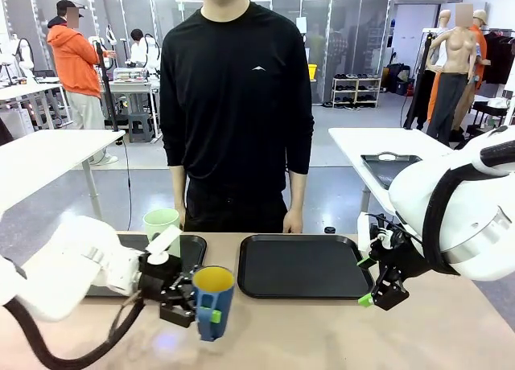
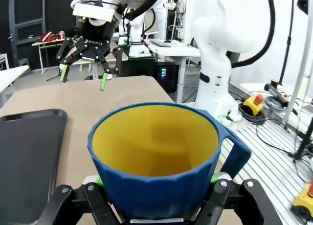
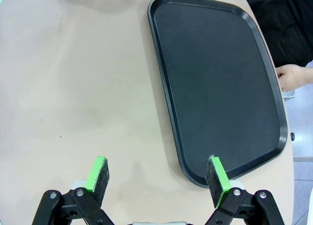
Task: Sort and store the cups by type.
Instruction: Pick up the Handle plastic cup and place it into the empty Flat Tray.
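A dark blue mug point(image 1: 216, 293) with a yellow inside and a handle is held upright near the table's front, my left gripper point(image 1: 201, 310) shut on its sides. In the left wrist view the mug point(image 2: 156, 156) sits between my left gripper's point(image 2: 156, 188) fingers, handle to the right. A tall pale green tumbler point(image 1: 161, 224) stands on the left black tray point(image 1: 193, 245), behind my left arm. My right gripper point(image 1: 374, 285) hangs open and empty over the near right corner of the right black tray point(image 1: 302, 265). In the right wrist view, the right gripper point(image 3: 159, 181) is over the tabletop and tray edge point(image 3: 168, 102).
A person in black stands at the far side of the table, hands down at its edge; one hand point(image 3: 293, 78) rests beside the right tray. My right gripper point(image 2: 83, 78) hangs over the far part of the table in the left wrist view. The right tray's edge point(image 2: 29, 117) lies at left there.
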Motion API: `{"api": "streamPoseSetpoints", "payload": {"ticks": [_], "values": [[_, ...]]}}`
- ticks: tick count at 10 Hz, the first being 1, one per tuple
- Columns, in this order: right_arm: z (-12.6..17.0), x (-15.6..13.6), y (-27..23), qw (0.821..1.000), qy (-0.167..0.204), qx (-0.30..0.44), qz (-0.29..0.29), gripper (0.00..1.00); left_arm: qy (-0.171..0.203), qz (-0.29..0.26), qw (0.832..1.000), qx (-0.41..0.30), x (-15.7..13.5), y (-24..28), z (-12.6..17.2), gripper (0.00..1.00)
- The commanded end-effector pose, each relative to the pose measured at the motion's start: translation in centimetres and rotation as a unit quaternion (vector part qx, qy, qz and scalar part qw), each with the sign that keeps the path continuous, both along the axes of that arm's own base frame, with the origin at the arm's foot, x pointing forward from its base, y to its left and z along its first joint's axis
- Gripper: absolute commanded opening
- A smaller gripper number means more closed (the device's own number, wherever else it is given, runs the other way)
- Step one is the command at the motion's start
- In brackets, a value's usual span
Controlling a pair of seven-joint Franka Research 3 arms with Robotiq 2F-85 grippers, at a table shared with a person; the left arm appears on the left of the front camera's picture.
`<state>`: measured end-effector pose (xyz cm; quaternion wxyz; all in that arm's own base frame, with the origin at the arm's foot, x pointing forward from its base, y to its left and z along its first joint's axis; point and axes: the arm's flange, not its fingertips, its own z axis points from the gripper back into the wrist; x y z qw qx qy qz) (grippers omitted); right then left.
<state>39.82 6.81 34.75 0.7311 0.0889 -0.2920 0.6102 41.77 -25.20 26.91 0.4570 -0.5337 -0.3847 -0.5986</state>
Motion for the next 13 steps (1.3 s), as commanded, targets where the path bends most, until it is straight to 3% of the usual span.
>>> {"api": "streamPoseSetpoints", "payload": {"ticks": [1, 3, 8, 9, 13], "values": [[0.0, 0.1, -0.1, 1.0, -0.002, 0.0, 0.004, 1.0, -0.011, 0.024, 1.0, 0.015, 0.8, -2.3, 0.1, 0.26], [0.0, 0.1, -0.1, 1.0, -0.002, 0.0, 0.004, 1.0, -0.016, -0.01, 1.0, 0.02, 1.2, -2.5, 0.8, 0.26], [0.0, 0.1, -0.1, 1.0, -0.002, 0.0, 0.004, 1.0, -0.012, 0.009, 1.0, 0.01, 0.1, -2.4, 0.3, 0.26], [0.0, 0.1, -0.1, 1.0, -0.002, 0.0, 0.004, 1.0, -0.013, 0.006, 1.0, 0.013, 0.3, -2.4, 0.2, 0.74], [0.0, 0.1, -0.1, 1.0, -0.002, 0.0, 0.004, 1.0, -0.016, 0.085, 0.996, -0.02, 2.6, -8.9, -1.2, 0.74]]}}
